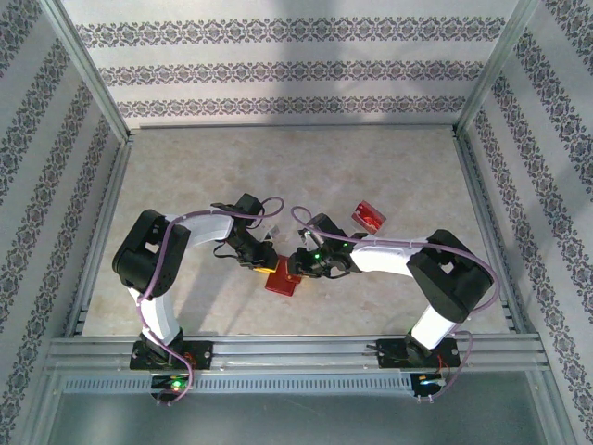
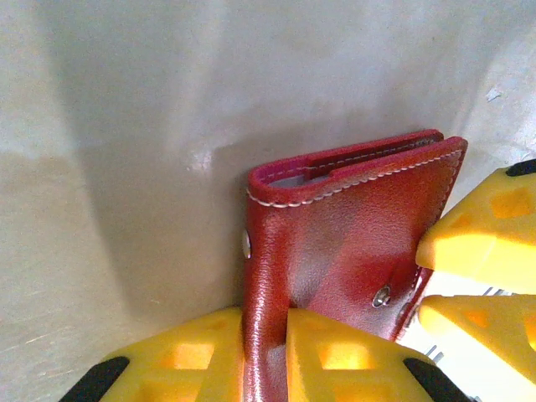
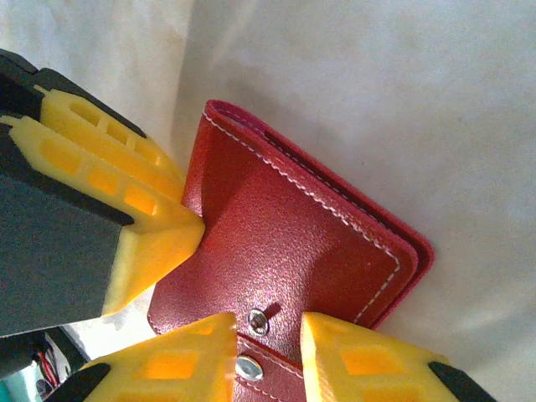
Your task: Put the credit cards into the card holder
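- You are sitting near the start of the job. No card is showing inside the wallet (image 2: 352,226), and it is looking folded shut, with only a thin grey slit showing along its far edge.
- The cards (image 1: 369,215) are lying on the table (image 1: 185,176), out beyond your right gripper (image 3: 268,335) and towards its outer side. They are resting well apart from both grippers, and I cannot tell how many are there.
- Your left gripper (image 2: 264,322) is clamping the wallet by its rounded edge, one finger on each face. The rest of the wallet is standing out ahead of the fingertips.
- Your right gripper is straddling the clasp tab (image 3: 251,373) at the wallet's opposite corner, with the tab running between its fingers. I cannot tell whether those fingers are pressing on it or merely sitting either side.
- The two grippers are meeting at the wallet, which is sitting between them. The left one's fingers are touching the wallet's face just beside the right one's fingers.
- As I judge it, nearly everything is remaining for you: opening the wallet, fetching the cards and sliding them into a sleeve.
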Controlling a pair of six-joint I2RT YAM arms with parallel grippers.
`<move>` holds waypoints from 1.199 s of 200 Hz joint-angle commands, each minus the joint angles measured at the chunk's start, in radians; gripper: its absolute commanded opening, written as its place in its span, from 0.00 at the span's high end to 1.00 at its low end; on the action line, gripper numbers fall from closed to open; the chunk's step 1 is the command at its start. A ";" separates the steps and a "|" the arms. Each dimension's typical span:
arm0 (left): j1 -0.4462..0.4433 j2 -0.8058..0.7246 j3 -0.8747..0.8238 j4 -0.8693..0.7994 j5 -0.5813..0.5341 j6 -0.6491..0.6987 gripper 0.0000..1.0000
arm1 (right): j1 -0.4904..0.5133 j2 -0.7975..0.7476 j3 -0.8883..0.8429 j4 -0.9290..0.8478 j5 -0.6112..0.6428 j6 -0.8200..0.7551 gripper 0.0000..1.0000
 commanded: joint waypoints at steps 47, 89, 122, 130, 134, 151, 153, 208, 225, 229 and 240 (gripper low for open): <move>-0.018 0.029 -0.018 -0.025 -0.051 0.020 0.81 | -0.001 -0.074 -0.021 -0.036 -0.019 -0.022 0.69; -0.018 0.030 -0.017 -0.025 -0.050 0.019 0.81 | 0.003 -0.179 -0.082 -0.041 0.035 0.014 0.74; -0.019 0.035 -0.011 -0.027 -0.047 0.017 0.81 | 0.026 -0.147 -0.094 0.013 0.002 0.055 0.84; -0.018 0.036 -0.012 -0.027 -0.045 0.017 0.81 | 0.033 -0.129 -0.094 0.030 -0.002 0.065 0.87; -0.018 0.034 -0.011 -0.026 -0.046 0.017 0.81 | 0.035 -0.120 -0.094 0.041 -0.002 0.071 0.88; -0.019 0.031 -0.013 -0.027 -0.047 0.018 0.81 | 0.044 -0.081 -0.094 0.100 -0.018 0.097 0.92; -0.018 0.030 -0.013 -0.027 -0.047 0.018 0.81 | 0.045 -0.077 -0.093 0.108 -0.022 0.100 0.92; -0.018 0.028 -0.018 -0.023 -0.050 0.020 0.81 | 0.045 -0.036 -0.083 0.159 -0.030 0.117 0.94; -0.018 0.029 -0.016 -0.025 -0.050 0.020 0.81 | 0.042 -0.034 -0.088 0.166 -0.028 0.120 0.94; -0.019 0.030 -0.016 -0.024 -0.051 0.020 0.81 | 0.041 -0.035 -0.089 0.169 -0.028 0.120 0.94; -0.018 0.030 -0.015 -0.024 -0.049 0.020 0.81 | 0.038 -0.043 -0.092 0.176 -0.031 0.124 0.94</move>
